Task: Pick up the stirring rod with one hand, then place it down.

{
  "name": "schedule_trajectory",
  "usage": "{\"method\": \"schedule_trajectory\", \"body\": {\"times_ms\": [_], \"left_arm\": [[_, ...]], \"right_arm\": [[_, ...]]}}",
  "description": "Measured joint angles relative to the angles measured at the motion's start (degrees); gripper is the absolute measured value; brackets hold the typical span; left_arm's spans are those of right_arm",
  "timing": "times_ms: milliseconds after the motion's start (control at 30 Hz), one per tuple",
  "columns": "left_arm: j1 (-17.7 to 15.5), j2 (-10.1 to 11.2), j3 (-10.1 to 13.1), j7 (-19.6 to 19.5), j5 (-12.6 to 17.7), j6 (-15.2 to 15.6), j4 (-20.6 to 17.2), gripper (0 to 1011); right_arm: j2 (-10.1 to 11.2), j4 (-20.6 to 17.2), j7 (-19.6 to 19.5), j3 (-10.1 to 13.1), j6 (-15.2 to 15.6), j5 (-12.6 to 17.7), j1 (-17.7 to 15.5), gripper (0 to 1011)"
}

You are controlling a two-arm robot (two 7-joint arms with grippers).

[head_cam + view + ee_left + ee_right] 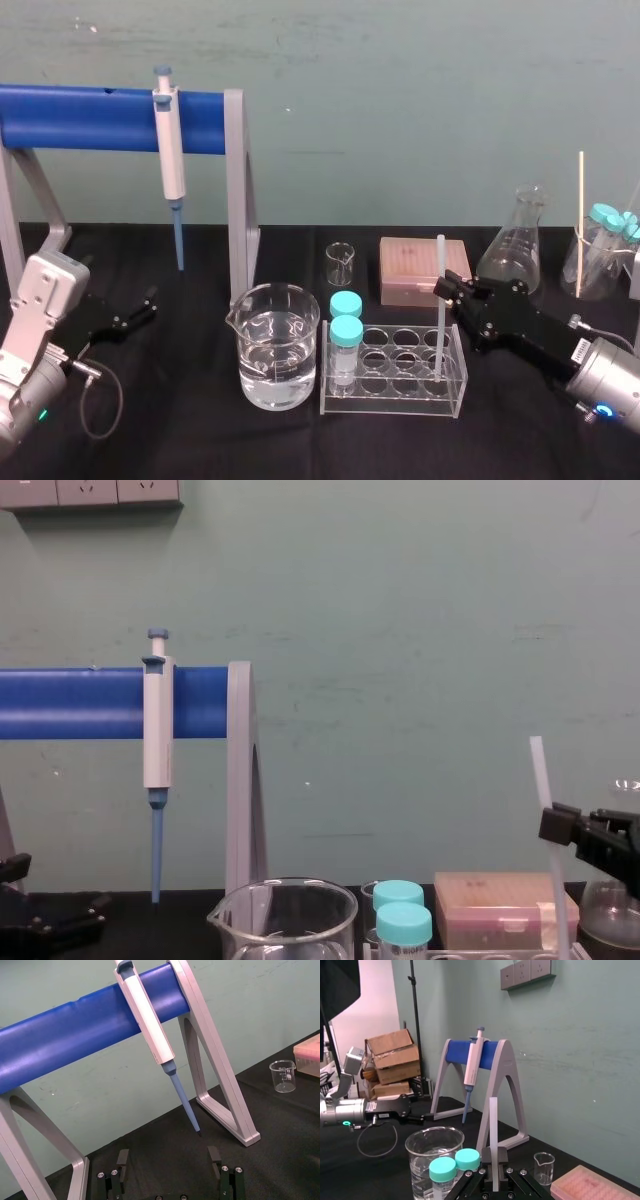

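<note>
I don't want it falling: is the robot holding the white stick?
Yes, the right end effector is closed on the stirring rod, which stands upright in the test tube rack.

Sticker (580, 350): white, on the right gripper (446, 287), back from the fingers that pinch the stirring rod (439, 262); its dark print is too small to read.
Small beaker (283, 1076): printed scale marks on the wall, not legible; stands to the gripper's left, well apart.
Front teal-capped tube (404, 938): dark print below the cap, letters unclear; left of the gripper.
Legible text: none.
</note>
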Motion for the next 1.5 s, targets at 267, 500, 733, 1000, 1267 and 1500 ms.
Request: {"method": "schedule_trajectory", "body": {"times_ms": [267,500,733,1000,1267,1500], "left_arm": [[0.0,0.0,0.0,0.0,0.0,0.0,0.0,1000],[0.0,0.0,0.0,0.0,0.0,0.0,0.0,1000],[0.0,0.0,0.0,0.0,0.0,0.0,0.0,1000],[0.0,0.0,0.0,0.0,0.0,0.0,0.0,1000],[0.0,0.0,0.0,0.0,0.0,0.0,0.0,1000],[0.0,0.0,0.0,0.0,0.0,0.0,0.0,1000]], "right_arm": [[-0.3,1.0,-0.7,-0.3,0.2,-1.2,0.0,66],[-0.4,1.4,-0.9,-0.4,0.9,-1.6,-0.2,66],[-0.7,1.5,-1.2,-0.5,1.1,-1.7,-0.4,66],[-0.8,1.5,-1.8,-0.7,1.6,-2.6,-0.3,66],[-0.8,1.4,-2.3,-0.7,1.8,-3.0,-0.3,66],[-0.8,1.4,-2.2,-0.6,1.8,-3.0,-0.3,66]]}}
